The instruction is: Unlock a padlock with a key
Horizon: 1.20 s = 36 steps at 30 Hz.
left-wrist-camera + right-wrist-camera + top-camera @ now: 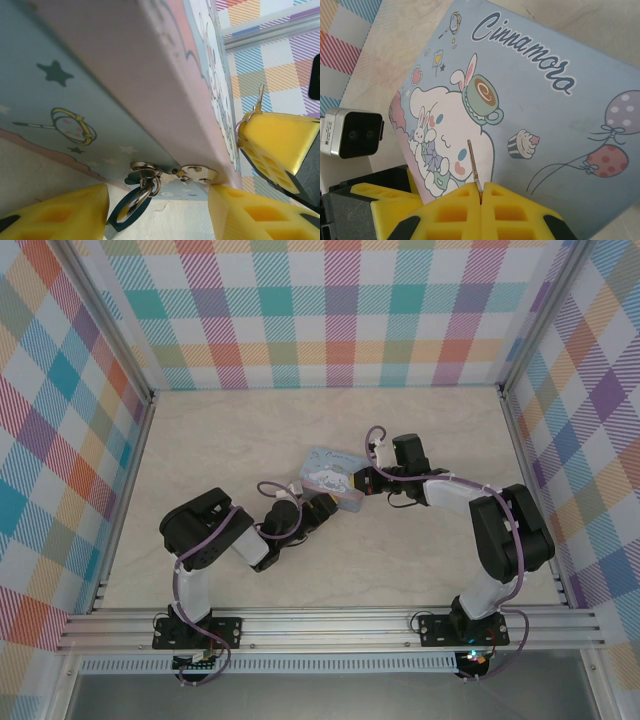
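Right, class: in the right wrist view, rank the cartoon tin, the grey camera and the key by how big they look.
Largest: cartoon tin
Then: grey camera
Smallest: key, a thin sliver close to the lens

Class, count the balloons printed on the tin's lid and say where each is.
2. A purple balloon at the right of the lid, a pink balloon just below that one. Others may lie beyond the frame.

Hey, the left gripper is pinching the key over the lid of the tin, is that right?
Not quite. It is the right gripper that is pinching the key over the lid of the tin; the right wrist view shows its fingers shut on the key's head, the blade sticking out.
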Available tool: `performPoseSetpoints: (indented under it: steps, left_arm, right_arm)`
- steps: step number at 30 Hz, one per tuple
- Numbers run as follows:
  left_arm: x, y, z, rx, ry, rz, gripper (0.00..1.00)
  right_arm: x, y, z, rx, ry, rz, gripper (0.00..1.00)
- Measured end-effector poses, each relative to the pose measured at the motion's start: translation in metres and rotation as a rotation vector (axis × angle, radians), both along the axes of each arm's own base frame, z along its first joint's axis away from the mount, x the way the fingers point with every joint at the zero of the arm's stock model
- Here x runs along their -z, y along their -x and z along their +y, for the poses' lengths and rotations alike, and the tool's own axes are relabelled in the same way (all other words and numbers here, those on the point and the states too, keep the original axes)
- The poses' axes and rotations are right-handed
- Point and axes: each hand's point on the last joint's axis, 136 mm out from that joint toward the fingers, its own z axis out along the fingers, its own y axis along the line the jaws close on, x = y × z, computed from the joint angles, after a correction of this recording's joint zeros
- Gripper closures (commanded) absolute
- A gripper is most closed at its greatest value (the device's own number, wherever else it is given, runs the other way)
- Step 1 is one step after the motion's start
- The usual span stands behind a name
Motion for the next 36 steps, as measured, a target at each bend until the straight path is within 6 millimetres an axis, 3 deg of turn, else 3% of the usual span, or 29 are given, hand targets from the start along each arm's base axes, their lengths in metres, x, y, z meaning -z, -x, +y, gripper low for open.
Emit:
performPoseSetpoints:
  steps: [12, 20, 36]
  left_arm:
    - [0.001, 0.015, -0.016, 0.020, 0.018, 0.025, 0.46]
    - [0.001, 0.015, -0.016, 0.002, 0.020, 0.029, 0.48]
    - [0.011, 0.012, -0.010, -0.060, -0.015, 0.043, 0.66]
  right_arm:
    - [0.000, 0.000, 0.000, 0.006, -0.004, 0.006, 0.99]
    - [0.000, 0.000, 0.000, 0.008, -0.006, 0.008, 0.99]
    - [-0.001, 0.000, 0.001, 0.009, -0.008, 0.008, 0.99]
